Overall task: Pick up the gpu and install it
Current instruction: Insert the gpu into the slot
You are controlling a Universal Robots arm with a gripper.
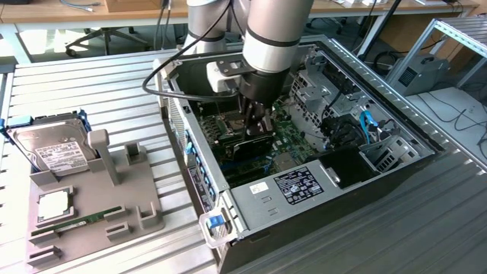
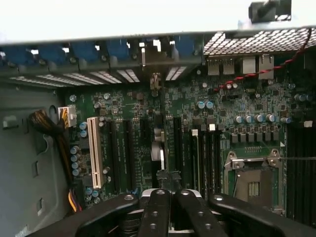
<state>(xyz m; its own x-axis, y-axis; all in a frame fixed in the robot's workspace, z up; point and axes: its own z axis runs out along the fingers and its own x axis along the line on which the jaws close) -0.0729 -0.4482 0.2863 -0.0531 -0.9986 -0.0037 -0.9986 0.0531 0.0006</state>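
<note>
The arm reached down into the open computer case [image 1: 426, 149], which lay on its side on the slatted metal table [image 1: 99, 85]; its gripper [image 1: 257, 127] hung low over the motherboard [image 1: 285, 137], and the fingers [image 2: 159, 207] were pressed together on the top edge of the gpu [image 1: 251, 147], a dark card held on edge just below the fingertips; in the wrist view the gripper [image 2: 169, 193] pinched the gpu [image 2: 159, 148], seen edge-on as a thin strip running away from the camera between the black expansion slots [image 2: 129, 153], with its silver bracket end [image 2: 155, 81] up against the rear wall of the case beside the row of blue slot clips [image 2: 94, 52]; whether the card was fully seated in a slot could not be told; a white slot [image 2: 93, 153] stood apart from it, and the empty CPU socket [image 2: 253, 183] sat on the other side, with memory slots [image 2: 298, 173] beyond; on the exterior view's left a grey parts holder [image 1: 99, 200] rested on the table, well apart from the case; in it stood a silver hard drive [image 1: 49, 148] with a white label, a CPU [image 1: 55, 204] lay flat, and a slim green memory stick [image 1: 72, 222] lay along a groove.
</note>
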